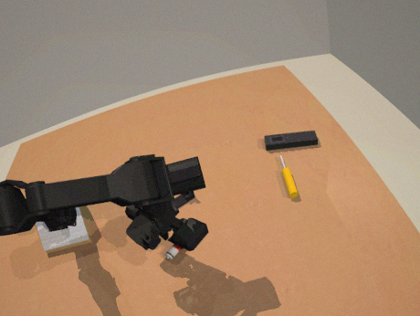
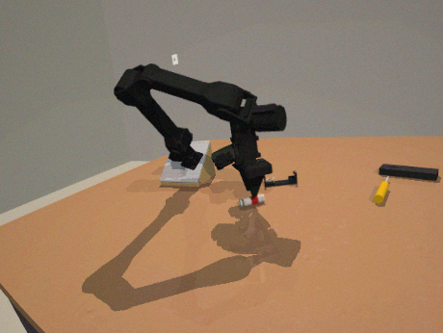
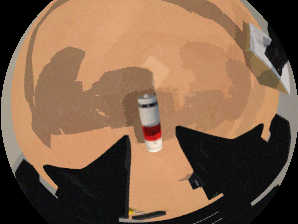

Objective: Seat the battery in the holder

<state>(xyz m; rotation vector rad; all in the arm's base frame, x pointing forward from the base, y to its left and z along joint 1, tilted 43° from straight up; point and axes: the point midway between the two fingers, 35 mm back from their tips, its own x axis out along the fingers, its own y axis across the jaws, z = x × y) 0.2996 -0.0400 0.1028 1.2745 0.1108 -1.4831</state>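
The battery [image 1: 173,252] [image 2: 254,200] [image 3: 151,133], white with a red band, lies on its side on the table. Its terminal end with a dark ring points away from the holder. My gripper [image 2: 253,194] is partly open, pointing down at the battery. In the wrist view the fingertips stand on either side of the battery's red part, with gaps visible. The fingertips are hidden in the top view. The black holder [image 1: 183,200] [image 2: 283,183] [image 3: 195,181] lies empty behind the battery, partly hidden by the arm in the top view and close to a finger in the wrist view.
A yellow screwdriver [image 1: 289,183] [image 2: 381,192] and a dark bar [image 1: 294,141] [image 2: 408,172] lie off to the right in the top and exterior views. A sloped block with a pale top [image 1: 68,238] [image 2: 180,177] is under the arm's base at the left. The arm's shadow falls around the battery.
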